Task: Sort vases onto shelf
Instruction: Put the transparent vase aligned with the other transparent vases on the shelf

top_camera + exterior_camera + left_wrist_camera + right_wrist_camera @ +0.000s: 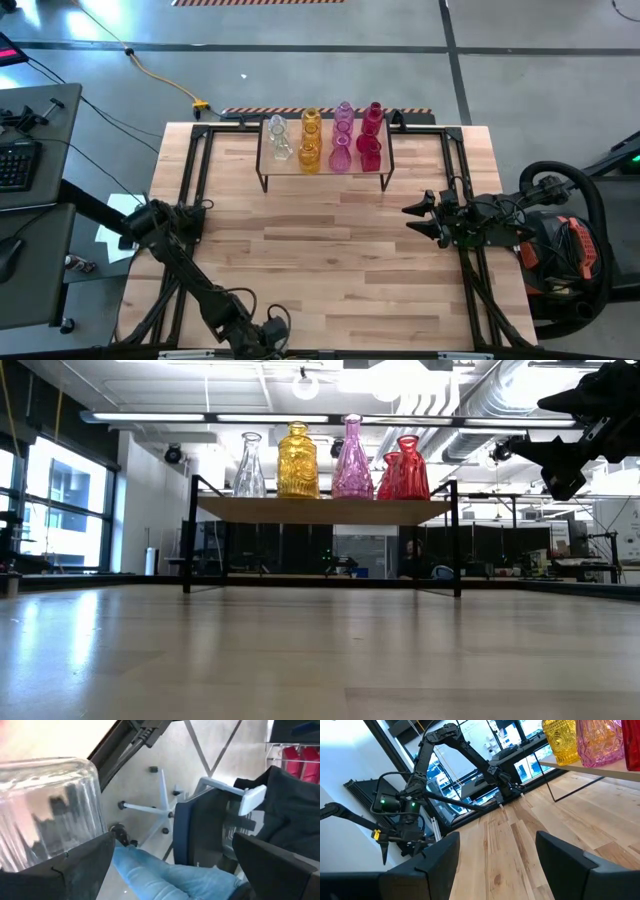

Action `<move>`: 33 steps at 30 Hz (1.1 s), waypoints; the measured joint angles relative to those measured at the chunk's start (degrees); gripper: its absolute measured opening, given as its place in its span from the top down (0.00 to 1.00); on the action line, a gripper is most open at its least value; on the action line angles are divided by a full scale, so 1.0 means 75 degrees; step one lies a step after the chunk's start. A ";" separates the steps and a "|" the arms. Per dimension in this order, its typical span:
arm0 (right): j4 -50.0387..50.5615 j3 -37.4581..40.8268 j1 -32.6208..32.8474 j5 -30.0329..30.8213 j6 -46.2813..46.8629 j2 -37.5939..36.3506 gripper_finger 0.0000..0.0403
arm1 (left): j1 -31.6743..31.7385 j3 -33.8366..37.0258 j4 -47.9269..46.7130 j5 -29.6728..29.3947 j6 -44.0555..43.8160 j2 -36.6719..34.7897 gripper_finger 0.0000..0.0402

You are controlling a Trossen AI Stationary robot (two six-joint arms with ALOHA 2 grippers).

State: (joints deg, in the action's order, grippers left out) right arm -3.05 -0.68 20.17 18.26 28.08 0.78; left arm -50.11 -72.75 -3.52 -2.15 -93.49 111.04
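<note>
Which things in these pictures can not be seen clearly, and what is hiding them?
- High view: the left gripper lies at the bottom edge; its fingers are cut off.
- Low view: the front vases on the shelf hide the rows behind, so no count is possible.
- Left wrist view: a clear glass object is cut off by the frame; it is not gripped.
- Right wrist view: the right gripper is open and empty.

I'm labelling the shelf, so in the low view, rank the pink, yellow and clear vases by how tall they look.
1. Pink vase, tallest.
2. Yellow vase.
3. Clear vase, shortest.
</note>
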 joint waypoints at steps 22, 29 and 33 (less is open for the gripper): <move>0.0000 0.0000 -0.0001 0.0000 0.0000 0.0000 0.39 | 0.0344 0.0007 -0.0570 0.0259 0.0162 -0.0123 0.01; -0.0003 0.0001 0.0000 0.0000 0.0000 0.0003 0.39 | 0.0301 -0.0495 -0.2153 0.0103 0.0468 -0.0736 0.01; 0.0000 0.0001 0.0001 0.0000 0.0000 0.0000 0.39 | 0.0265 -0.0960 -0.3849 -0.0045 0.0672 -0.0915 0.01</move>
State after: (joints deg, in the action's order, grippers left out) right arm -3.05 -0.67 20.18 18.26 28.08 0.78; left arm -48.12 -79.95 -32.38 -2.49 -88.45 104.18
